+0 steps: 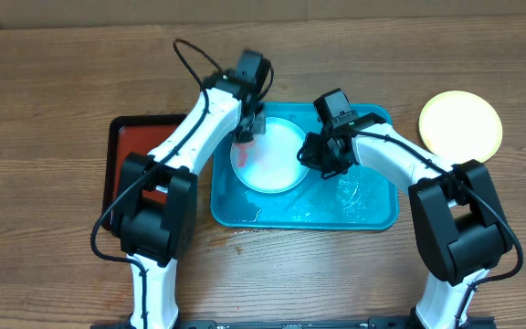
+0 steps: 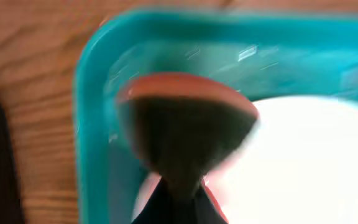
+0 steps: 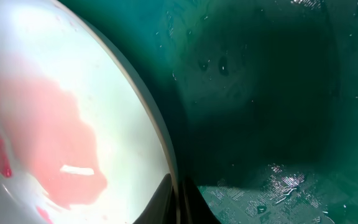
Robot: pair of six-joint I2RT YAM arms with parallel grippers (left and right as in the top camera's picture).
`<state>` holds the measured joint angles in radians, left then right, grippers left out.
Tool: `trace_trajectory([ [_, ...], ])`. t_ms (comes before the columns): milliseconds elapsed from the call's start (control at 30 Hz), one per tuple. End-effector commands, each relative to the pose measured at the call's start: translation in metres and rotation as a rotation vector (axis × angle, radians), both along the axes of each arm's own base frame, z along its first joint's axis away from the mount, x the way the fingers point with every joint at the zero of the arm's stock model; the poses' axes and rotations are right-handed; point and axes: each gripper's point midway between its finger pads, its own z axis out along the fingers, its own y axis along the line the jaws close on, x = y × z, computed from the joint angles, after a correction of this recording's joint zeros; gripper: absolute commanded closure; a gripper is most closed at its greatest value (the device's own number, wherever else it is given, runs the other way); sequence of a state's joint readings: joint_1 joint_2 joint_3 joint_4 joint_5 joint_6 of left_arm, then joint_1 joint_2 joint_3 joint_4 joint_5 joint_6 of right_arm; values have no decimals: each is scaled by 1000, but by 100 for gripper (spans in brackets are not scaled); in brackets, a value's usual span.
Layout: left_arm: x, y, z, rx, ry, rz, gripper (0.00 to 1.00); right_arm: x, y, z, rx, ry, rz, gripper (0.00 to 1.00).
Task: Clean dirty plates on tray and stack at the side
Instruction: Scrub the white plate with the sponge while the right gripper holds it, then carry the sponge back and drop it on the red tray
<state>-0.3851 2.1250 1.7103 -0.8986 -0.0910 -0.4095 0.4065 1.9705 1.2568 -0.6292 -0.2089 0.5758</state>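
Pinching plate [image 1: 272,163] rim — right hand [image 1: 311,157]; left hand [image 1: 245,135] blurred over tray [image 1: 377,208] — grip unreadable.

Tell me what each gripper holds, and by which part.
Right gripper pinches the plate at its right rim. Left gripper holds a brown, red-edged wiper by its narrow end; too blurred to name.

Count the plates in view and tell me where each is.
2. One blue-white plate lies in the turquoise tray; one yellow-green plate sits on the table to the tray's right. More may be stacked under it.
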Motion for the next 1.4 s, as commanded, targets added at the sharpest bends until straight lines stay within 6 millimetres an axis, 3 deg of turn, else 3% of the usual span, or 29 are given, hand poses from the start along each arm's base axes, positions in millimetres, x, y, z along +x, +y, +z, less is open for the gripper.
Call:
trace_trajectory([
  [0,-4,-37,11,-208,44,-73,96,2,-6,-7,-28,7,-16,96],
  [100,-18,-53,4,-277,95,-104,96,2,-6,-7,-28,6,-16,96],
  [367,-43,-55,-25,-232,157,-136,96,2,-6,-7,-28,6,-16,96],
  [567,-46,-25,-44,-71,145,-101,96,2,-6,-7,-28,8,-16,96],
  [767,-42,8,-43,113,113,-76,96,1,-6,-7,-29,10,-16,96],
  [900,-37,1,-28,81,114,-75,96,1,-6,-7,-29,10,-16,96],
  [1000,-30,-9,-2,34,106,-59,96,1,-7,-7,-29,10,-16,96],
  [1100,-19,-7,31,37,77,-39,96,1,-7,-7,-30,10,-13,96],
  [1267,-2,39,78,119,18,90,96,1,-8,-7,-35,11,-14,96],
  [1367,-1,74,84,136,41,175,96,1,-8,-7,-35,11,-14,96],
])
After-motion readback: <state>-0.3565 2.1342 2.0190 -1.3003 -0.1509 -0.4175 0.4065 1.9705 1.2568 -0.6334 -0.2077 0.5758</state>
